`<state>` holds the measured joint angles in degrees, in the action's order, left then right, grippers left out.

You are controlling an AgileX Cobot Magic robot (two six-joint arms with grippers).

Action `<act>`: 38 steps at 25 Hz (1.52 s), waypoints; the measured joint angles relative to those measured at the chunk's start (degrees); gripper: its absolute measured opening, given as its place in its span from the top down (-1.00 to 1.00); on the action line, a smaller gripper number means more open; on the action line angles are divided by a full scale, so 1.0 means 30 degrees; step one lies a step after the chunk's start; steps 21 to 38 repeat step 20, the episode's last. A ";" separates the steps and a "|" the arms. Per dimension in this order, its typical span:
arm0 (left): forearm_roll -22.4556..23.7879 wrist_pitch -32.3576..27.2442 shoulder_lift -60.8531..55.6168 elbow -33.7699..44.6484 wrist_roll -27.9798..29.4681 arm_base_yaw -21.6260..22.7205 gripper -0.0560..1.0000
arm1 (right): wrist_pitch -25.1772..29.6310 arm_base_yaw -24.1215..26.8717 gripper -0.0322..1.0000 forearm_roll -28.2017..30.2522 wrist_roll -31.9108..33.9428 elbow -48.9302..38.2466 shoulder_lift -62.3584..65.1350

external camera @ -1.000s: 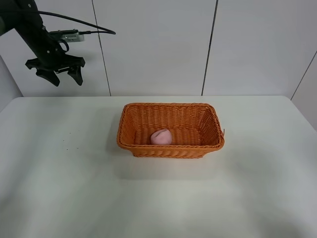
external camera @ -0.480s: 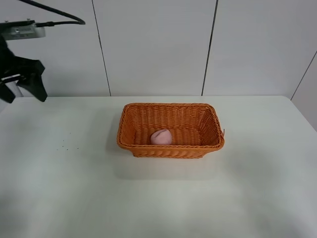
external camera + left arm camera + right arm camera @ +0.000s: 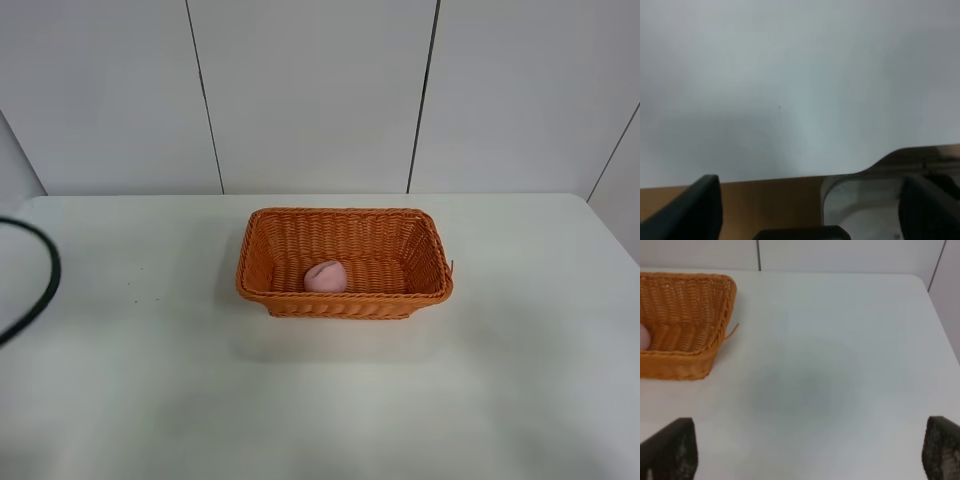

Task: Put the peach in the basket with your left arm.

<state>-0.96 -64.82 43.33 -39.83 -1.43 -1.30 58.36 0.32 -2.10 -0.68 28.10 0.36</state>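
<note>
The pale pink peach [image 3: 326,276] lies inside the orange-brown wicker basket [image 3: 345,297], at its front left, in the middle of the white table. In the right wrist view, the basket [image 3: 687,315] shows with a sliver of the peach [image 3: 643,337] at the picture's edge. My left gripper [image 3: 810,185] is open and empty over the table's edge, far from the basket. It does not show in the exterior view, where only a black cable loop [image 3: 40,290] shows. My right gripper [image 3: 807,442] is open and empty, to the right of the basket.
The white table [image 3: 500,380] ends at a panelled wall behind. The left wrist view shows the table's edge [image 3: 790,175] with brown floor [image 3: 770,205] beyond it.
The left arm has swung away to the left and dropped out of the exterior view; only its cable loop shows now. The peach and basket have not moved.
</note>
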 joint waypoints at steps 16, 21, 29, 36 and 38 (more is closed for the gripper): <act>-0.0019 0.1365 -1.4502 0.3680 0.0016 0.0000 -0.53 | 0.0000 0.0000 -0.41 0.0000 0.0000 0.0000 0.0000; -0.0037 0.1365 -1.4502 0.3680 0.0016 0.0000 -0.53 | 0.0000 0.0000 -0.41 0.0000 0.0000 0.0000 0.0000; -0.0037 0.1365 -1.4502 0.3680 0.0016 0.0000 -0.53 | 0.0000 0.0000 -0.41 0.0000 0.0000 0.0000 0.0000; -0.0037 0.1365 -1.4502 0.3680 0.0016 0.0000 -0.53 | 0.0000 0.0000 -0.41 0.0000 0.0000 0.0000 0.0000; -0.0037 0.1365 -1.4502 0.3680 0.0016 0.0000 -0.53 | 0.0000 0.0000 -0.41 0.0000 0.0000 0.0000 0.0000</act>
